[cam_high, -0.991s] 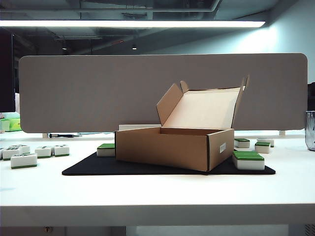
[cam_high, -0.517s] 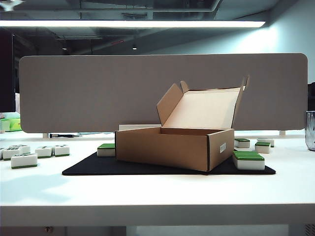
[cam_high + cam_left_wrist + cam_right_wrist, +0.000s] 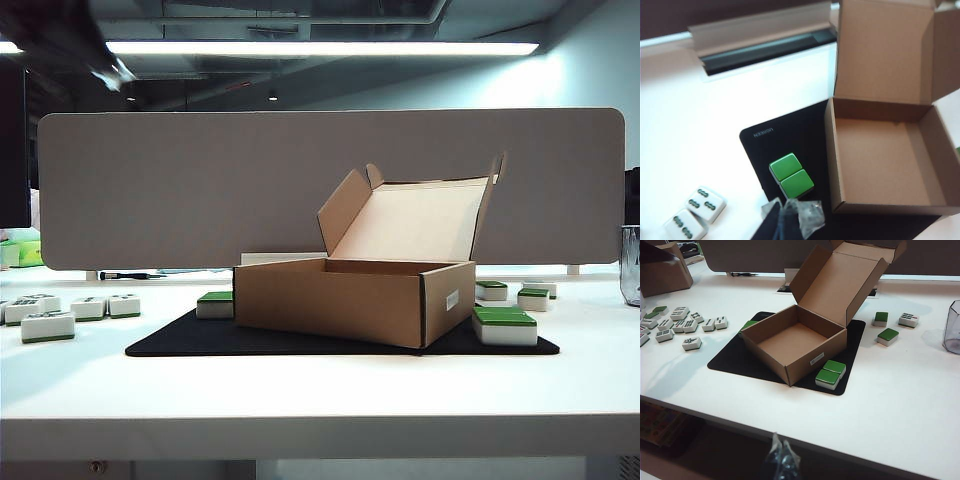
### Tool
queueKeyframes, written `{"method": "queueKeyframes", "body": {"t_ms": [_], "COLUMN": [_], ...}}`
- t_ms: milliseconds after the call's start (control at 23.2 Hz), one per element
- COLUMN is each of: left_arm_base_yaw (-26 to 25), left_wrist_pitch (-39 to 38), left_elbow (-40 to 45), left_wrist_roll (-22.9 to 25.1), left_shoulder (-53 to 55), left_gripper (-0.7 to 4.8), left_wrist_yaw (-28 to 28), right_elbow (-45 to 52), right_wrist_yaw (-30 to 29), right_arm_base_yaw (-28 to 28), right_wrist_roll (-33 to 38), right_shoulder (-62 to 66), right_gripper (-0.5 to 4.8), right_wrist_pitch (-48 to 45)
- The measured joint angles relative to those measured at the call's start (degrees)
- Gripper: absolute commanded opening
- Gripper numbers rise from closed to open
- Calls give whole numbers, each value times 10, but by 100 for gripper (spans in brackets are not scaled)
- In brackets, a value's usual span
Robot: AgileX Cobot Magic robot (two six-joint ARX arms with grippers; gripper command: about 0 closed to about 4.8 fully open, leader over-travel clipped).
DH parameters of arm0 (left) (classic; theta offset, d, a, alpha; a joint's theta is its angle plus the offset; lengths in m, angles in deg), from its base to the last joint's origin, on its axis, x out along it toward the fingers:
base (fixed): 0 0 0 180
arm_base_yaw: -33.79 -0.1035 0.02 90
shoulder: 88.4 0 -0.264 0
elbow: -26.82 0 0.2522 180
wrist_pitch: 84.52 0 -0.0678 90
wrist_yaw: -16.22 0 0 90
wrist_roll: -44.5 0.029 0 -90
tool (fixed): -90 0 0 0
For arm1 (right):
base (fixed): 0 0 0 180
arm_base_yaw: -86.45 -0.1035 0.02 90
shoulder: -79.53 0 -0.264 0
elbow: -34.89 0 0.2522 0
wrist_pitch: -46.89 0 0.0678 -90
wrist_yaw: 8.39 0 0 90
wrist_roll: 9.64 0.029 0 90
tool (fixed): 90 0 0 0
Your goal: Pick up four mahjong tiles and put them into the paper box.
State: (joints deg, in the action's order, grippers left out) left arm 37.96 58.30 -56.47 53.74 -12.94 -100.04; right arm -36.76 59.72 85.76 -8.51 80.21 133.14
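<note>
The open paper box [image 3: 340, 300] [image 3: 880, 155] [image 3: 790, 340] stands empty on a black mat [image 3: 180, 335], its lid raised. Two green-backed mahjong tiles [image 3: 791, 175] lie side by side on the mat beside the box. My left gripper [image 3: 790, 215] hovers shut and empty high above the table. In the exterior view the left arm [image 3: 70, 40] is a dark blur at the upper left. More tiles [image 3: 505, 326] lie left of the mat [image 3: 48, 325] [image 3: 685, 325] and right of the box [image 3: 830, 374]. My right gripper [image 3: 780, 452] hangs shut and empty, off the table's front edge.
A grey partition panel [image 3: 330, 180] closes off the back of the table. A clear cup [image 3: 630, 265] [image 3: 952, 330] stands at the far right. A second cardboard box [image 3: 662, 270] sits at the far left corner. Two face-up tiles [image 3: 695, 212] lie on the white table left of the mat.
The left arm has swung into the exterior view at the upper left, blurred by motion. The box, the mat and the tiles have stayed in place.
</note>
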Motion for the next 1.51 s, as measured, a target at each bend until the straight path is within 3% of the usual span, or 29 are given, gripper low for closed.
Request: {"method": "queueKeyframes", "body": {"t_ms": [216,388,603,819,1164,1422,1509], "left_arm_base_yaw": [51,154,242,350,421,446,449], "left_wrist_pitch": [-7,-7,-1,5,31,31,31], "left_elbow": [-47,-118,-170,-208,-209,-222,-222], "left_wrist_roll": [18,63,101,224,359,372,372], "left_shoulder": [59,131,190,288,363,388,388], "left_gripper": [-5,-5,-5,-5,-6,-3,56], "left_wrist_yaw": [35,75,99,119,120,120,120], "right_elbow": [0,0,0,1,1,1,1], "right_wrist_yaw": [0,0,0,0,0,0,0], "right_arm_base_yaw": [0,0,0,0,0,0,0], "right_wrist_roll": [0,0,0,0,0,0,0], "right_shoulder": [0,0,0,0,0,0,0], "right_gripper": [-1,-1,-1,-1,-1,-1,-1], "right_wrist_pitch": [4,4,5,5,6,20,20]}}
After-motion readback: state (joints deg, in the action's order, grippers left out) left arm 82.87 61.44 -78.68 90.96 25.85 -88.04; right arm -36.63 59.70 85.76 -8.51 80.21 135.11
